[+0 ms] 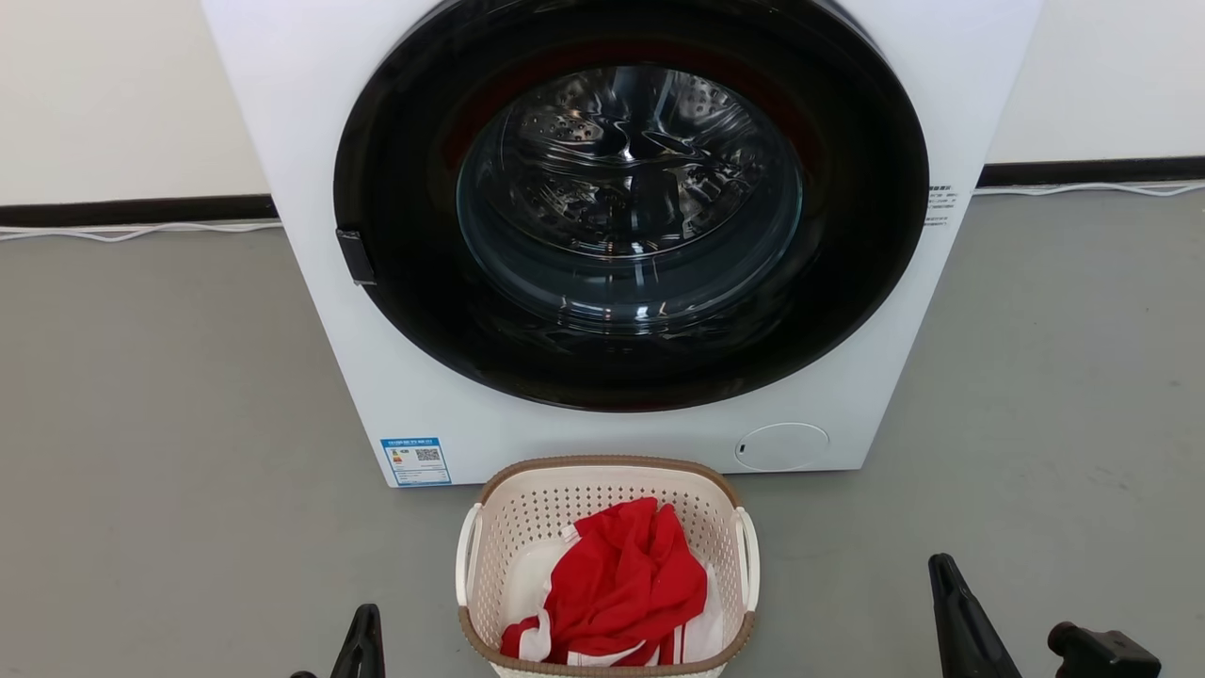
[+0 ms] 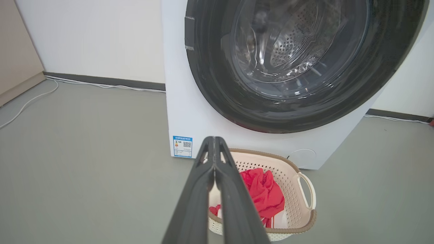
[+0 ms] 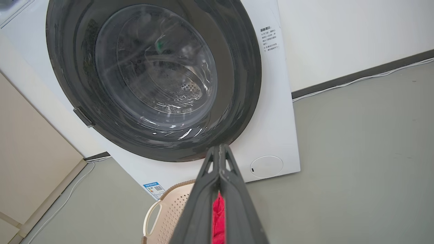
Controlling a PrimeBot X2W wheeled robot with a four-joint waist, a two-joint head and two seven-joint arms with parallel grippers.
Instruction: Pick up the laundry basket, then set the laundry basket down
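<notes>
Grey floor (image 1: 141, 424) runs back to a white wall (image 1: 113, 85) edged by a dark baseboard (image 1: 132, 209), with a white cable (image 1: 122, 231) lying along its foot. Before the wall stands a white front-loading washer (image 1: 395, 377). Its round black-framed door (image 1: 405, 188) shows the steel drum (image 1: 629, 169) through the glass and carries a latch (image 1: 356, 256) at its left edge. A blue label (image 1: 416, 460) marks the lower left of the front panel and a round cover (image 1: 781, 445) the lower right. A beige panel (image 2: 17, 51) borders the floor on the robot's left. The laundry basket (image 1: 527, 527) sits on the floor just beside the washer's base, below the door, with a red garment (image 1: 631, 584) heaped over white cloth (image 1: 532, 574) inside it. In the head view it lies between the two grippers and apart from both. The left gripper (image 2: 214, 139) has its fingers pressed together tip to tip and holds nothing; in its wrist view they cover the basket's near left part. The right gripper (image 3: 220, 146) is likewise closed on nothing, its fingers masking most of the basket.
</notes>
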